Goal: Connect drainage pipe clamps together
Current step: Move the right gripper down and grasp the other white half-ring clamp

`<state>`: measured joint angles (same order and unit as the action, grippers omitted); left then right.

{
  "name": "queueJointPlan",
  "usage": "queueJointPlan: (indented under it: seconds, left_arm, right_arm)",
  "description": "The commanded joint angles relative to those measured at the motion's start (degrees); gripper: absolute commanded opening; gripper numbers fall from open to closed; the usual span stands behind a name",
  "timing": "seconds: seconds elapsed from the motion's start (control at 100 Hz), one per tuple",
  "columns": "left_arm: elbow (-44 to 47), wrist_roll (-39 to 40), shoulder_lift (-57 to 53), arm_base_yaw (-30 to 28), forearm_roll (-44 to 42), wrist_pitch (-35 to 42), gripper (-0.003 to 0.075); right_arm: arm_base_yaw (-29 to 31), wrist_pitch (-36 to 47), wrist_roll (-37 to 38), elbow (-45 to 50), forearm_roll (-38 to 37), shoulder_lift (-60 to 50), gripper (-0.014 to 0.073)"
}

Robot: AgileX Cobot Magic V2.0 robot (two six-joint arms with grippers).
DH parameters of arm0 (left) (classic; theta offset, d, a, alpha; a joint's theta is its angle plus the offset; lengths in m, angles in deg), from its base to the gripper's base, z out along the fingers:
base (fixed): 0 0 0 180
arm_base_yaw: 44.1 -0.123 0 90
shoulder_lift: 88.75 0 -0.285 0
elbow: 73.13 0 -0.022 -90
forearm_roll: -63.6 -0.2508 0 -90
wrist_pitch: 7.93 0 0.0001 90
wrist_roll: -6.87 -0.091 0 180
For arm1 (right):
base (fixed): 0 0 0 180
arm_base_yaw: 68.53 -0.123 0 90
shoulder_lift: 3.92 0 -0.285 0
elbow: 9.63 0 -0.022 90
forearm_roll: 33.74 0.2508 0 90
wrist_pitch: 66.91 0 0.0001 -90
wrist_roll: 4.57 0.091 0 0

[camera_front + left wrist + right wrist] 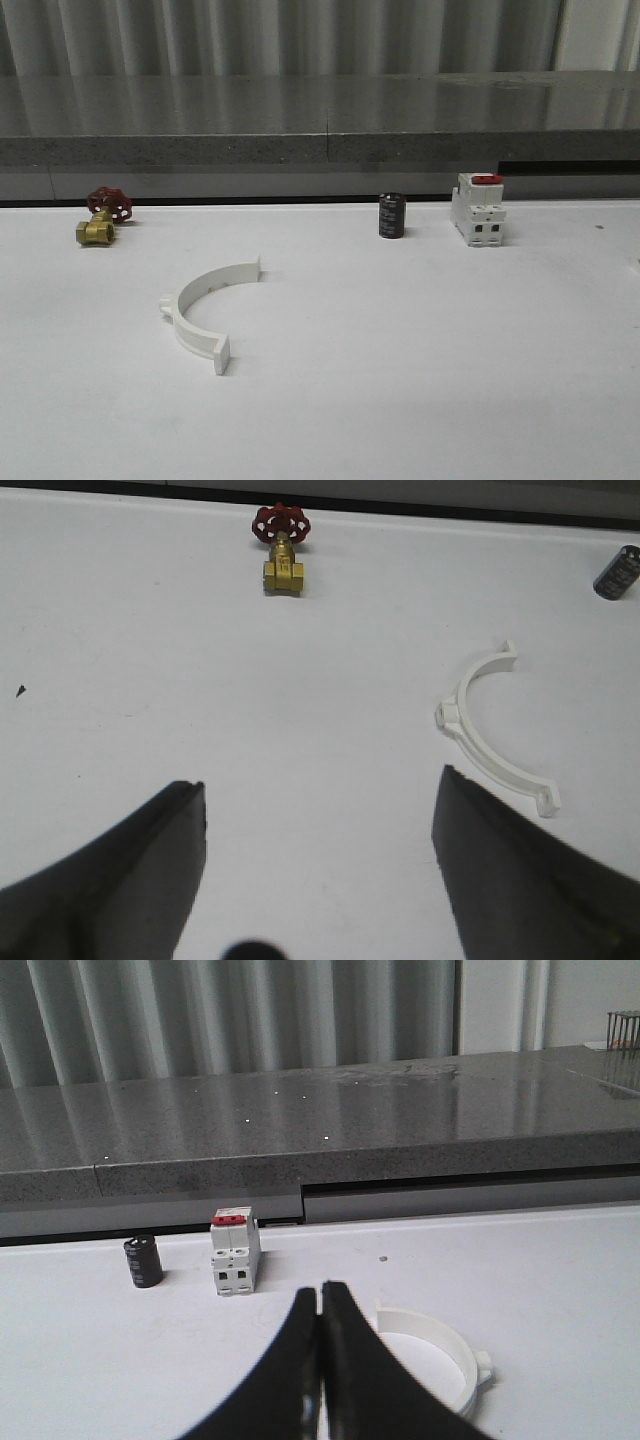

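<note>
Lying well apart, two drainage pipe clamps (205,310) (440,1355); left jaws spread wide, right jaws closed together.

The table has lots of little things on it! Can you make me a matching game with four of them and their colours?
Things:
1. Curved plastic half-ring clamp
2. Small metal valve body
3. Round handwheel on the valve
4. Short cylinder-shaped capacitor

Colours:
A. Red
B. Black
C. White
D. Brass yellow

Right pairs: 1-C, 2-D, 3-A, 4-B
</note>
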<state>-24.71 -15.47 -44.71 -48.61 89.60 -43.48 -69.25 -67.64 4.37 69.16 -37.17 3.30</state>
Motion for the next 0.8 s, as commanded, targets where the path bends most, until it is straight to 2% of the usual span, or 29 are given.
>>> queueJointPlan:
  seconds: [0.0, 0.11, 0.23, 0.36, 0.54, 0.66, 0.79]
  left_arm:
    - [0.5, -0.1, -4.0, -0.1, 2.1, 3.6, 0.0385]
    - [0.6, -0.1, -7.6, -0.1, 2.0, 3.4, 0.0208]
    - [0.6, -0.1, -8.4, -0.1, 1.6, 3.4, -0.0018]
    - [0.6, -0.1, -8.4, -0.1, 1.1, 3.4, -0.0021]
    - [0.6, -0.1, -8.4, -0.1, 1.0, 3.8, -0.0021]
    - [0.6, -0.1, -8.4, -0.1, 1.0, 3.8, -0.0021]
    - [0.6, -0.1, -8.4, -0.1, 1.0, 3.8, -0.0021]
  right_arm:
    - [0.3, 5.2, -0.2, -1.5, 0.1, -0.8, -0.0067]
    - [0.3, 2.7, -0.2, -4.0, 0.6, -0.6, -0.0067]
    - [0.3, -4.2, -0.2, -9.1, 2.1, 0.5, -0.0067]
    - [0.3, -17.5, -0.2, -17.8, 2.1, 6.0, -0.0067]
    - [0.3, -34.1, -0.2, -30.9, 2.1, 19.1, -0.0067]
    - [0.3, -40.6, -0.2, -38.1, 3.4, 27.6, -0.0067]
    - [0.3, -41.4, -0.2, -41.9, 3.4, 34.0, -0.0067]
